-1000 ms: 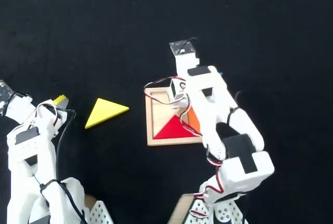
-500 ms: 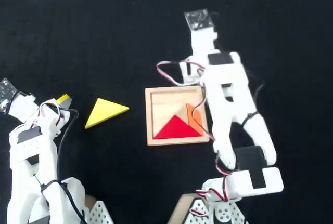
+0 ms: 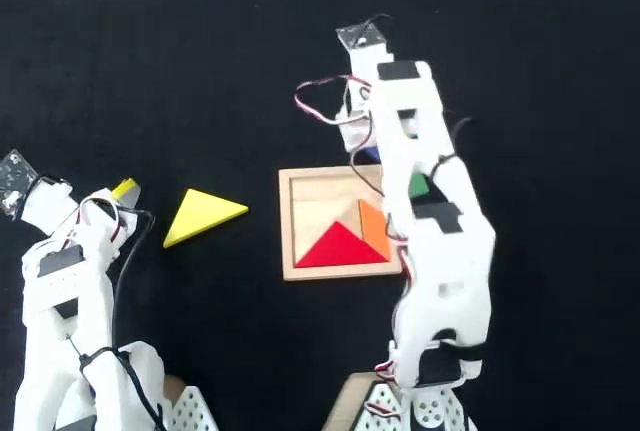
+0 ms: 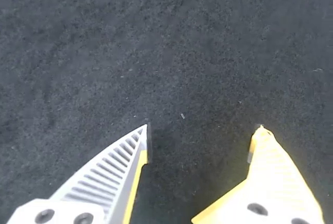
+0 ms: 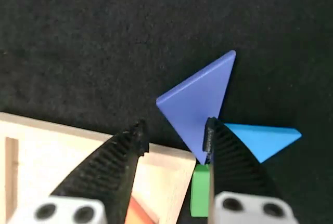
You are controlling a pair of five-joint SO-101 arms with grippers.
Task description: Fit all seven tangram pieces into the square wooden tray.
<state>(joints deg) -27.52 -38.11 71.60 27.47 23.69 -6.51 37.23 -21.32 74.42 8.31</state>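
From above, I see the wooden tray (image 3: 287, 226) near the middle of the black counter (image 3: 150, 81). A red triangle (image 3: 338, 248) lies inside it along the near wall. An orange piece (image 3: 372, 228) is beside the red triangle, against the right wall. A yellow triangle (image 3: 203, 215) lies flat on the counter left of the tray and well apart from it. My left arm (image 3: 60, 271) sits at the near left corner, with its yellow tip close to that triangle. My right arm (image 3: 415, 151) stretches out over the tray's right edge and past its far side. A patch of green shows through a gap in the arm, probably the green piece.

On the left wrist camera, the left gripper (image 4: 202, 129) hangs over bare counter. Its two fingers are spread wide, with nothing between them.

On the right wrist camera, the right gripper (image 5: 174, 130) is also parted and holds nothing. It hovers over the tray's corner. A dark blue triangle (image 5: 200, 96) lies on the counter just outside that corner. One fingertip (image 5: 209, 130) seems to rest against its nearest point. A light blue triangle (image 5: 260, 138) lies beside it, their corners close together. The green piece (image 5: 199, 190) sits against the tray's outer wall, partly under that same finger.
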